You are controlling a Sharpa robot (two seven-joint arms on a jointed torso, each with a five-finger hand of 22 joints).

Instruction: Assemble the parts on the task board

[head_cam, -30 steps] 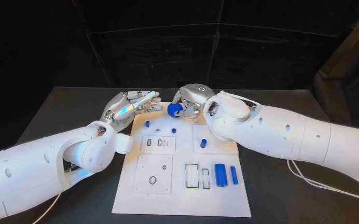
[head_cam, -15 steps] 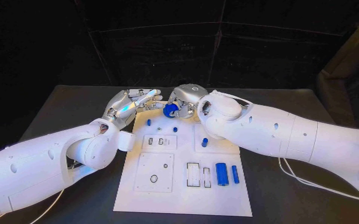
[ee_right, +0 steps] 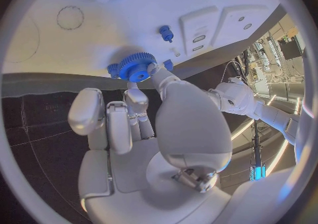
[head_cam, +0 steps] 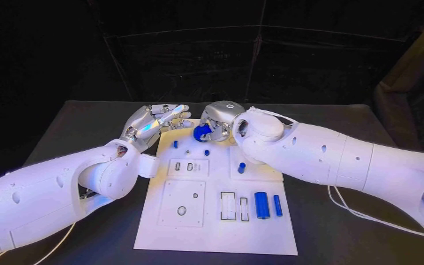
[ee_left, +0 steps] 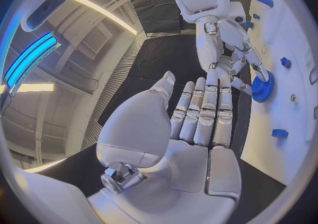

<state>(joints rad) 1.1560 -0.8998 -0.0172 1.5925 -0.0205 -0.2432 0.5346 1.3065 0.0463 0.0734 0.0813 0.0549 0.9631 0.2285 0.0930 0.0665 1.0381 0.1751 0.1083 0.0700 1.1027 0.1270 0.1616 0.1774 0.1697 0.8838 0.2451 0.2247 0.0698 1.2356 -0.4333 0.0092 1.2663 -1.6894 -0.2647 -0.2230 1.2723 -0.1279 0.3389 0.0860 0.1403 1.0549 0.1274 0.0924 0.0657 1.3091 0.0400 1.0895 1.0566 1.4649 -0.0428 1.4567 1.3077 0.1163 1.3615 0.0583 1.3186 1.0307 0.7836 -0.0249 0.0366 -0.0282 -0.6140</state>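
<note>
Blue and toothed round its rim, the gear (head_cam: 204, 132) sits at the far end of the white task board (head_cam: 265, 234), pinched by the fingertips (ee_right: 153, 70) of the right hand (head_cam: 221, 119), which the right wrist view shows closed on its edge. The left hand (head_cam: 157, 122) hangs just beside it over the board's far left corner, fingers straight and together, palm bare, holding nothing. Whether the gear has seated on its post or only hovers above it cannot be told from here. The likely trouble is a crooked seat: if the gear tilts as it is pressed, its bore could bind on the post and jam, or it could spring from the fingertips and roll off across the black worktop (head_cam: 71, 130). The two hands are close, so a careless shift of the left could knock the gear or the right fingers. Other blue parts lie untouched nearer the robot: a small peg (head_cam: 241, 167) mid-board and two bars (head_cam: 261, 205) near the right edge.
</note>
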